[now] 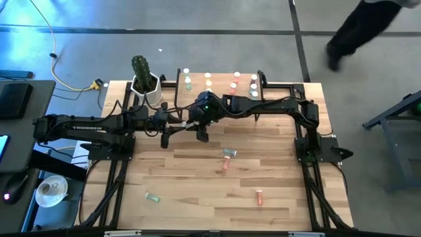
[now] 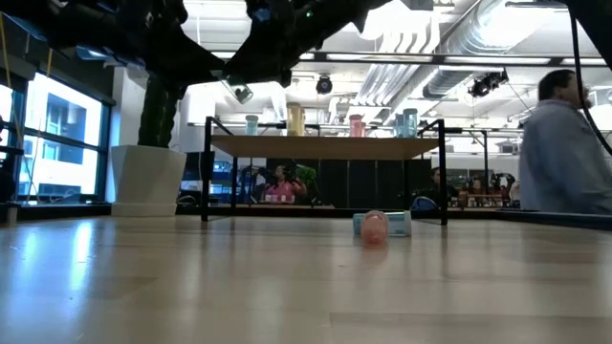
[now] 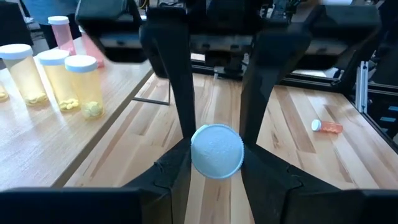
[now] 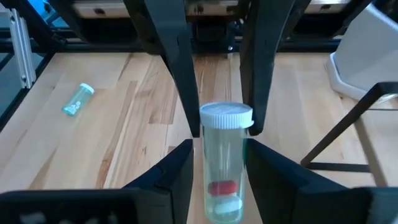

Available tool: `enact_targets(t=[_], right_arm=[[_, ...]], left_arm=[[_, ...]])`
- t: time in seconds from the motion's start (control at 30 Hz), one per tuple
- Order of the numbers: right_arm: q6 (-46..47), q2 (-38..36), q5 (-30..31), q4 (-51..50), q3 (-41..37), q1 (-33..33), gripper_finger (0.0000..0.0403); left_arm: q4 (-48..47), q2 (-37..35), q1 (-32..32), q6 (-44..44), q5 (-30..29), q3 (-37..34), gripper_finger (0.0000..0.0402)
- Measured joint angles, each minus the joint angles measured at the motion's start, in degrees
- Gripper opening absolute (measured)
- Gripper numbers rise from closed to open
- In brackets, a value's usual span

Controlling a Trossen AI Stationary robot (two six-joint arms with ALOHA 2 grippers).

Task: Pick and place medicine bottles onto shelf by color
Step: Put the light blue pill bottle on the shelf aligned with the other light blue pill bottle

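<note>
a: high view first. how far along is it?

b: past halfway, i'd judge. the shelf [image 1: 222,79] sits at the counter's [image 1: 197,210] 12 o'clock edge, with about nine shelf bottles [image 1: 254,85] on it in what look like colour groups. four lie loose: a teal bottle [image 1: 229,153] and a pink bottle [image 1: 225,164] near the centre, a green bottle [image 1: 152,197] toward 7 o'clock and a red bottle [image 1: 259,196] toward 5 o'clock.

a: and the arms?

b: the left arm [image 1: 85,124] reaches in from 9 o'clock and the right arm [image 1: 276,104] from 3 o'clock. they meet just on the 6 o'clock side of the shelf.

a: low view?

b: a held bottle [image 2: 239,93] hangs well above the counter, at 9 o'clock of the shelf. the pink and teal bottles lie side by side in front of it. a person stands in the room at far right.

a: left wrist view?

b: the left end effector [image 3: 216,152] is clenched on the held bottle. its white cap faces the camera, with a finger pressed to each side. yellow bottles stand on the shelf nearby.

a: right wrist view?

b: the same bottle, i think. it is clear, with a red pill inside, and runs lengthwise out from the right end effector [image 4: 219,158], cap at the far end. whether that one is gripping or has let go, i can't tell.

a: so a hand-over?

b: that's my read. this bottle and the four loose ones are yet to be shelved.
</note>
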Motion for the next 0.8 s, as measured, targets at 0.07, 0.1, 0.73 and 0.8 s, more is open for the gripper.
enact_targets(t=[0.07,0.1,0.73,0.8], right_arm=[[-0.21,-0.84,0.16,-0.55,0.0,-0.07,0.0135],[-0.35,-1.31,0.28,-0.83,0.0,-0.13,0.0135],[-2.97,-12.05,0.5,-7.0,0.0,-5.6,0.0135],[-2.99,-13.73,1.35,-7.3,0.0,-6.47,0.0135]], left_arm=[[0.06,-0.02,0.0,0.02,-0.18,0.0,0.0117],[0.1,-0.02,0.0,0.2,-0.65,0.02,0.0117],[-20.3,0.14,5.38,11.8,-3.26,16.61,0.0117],[-23.99,0.77,7.21,13.12,-4.81,20.4,0.0117]])
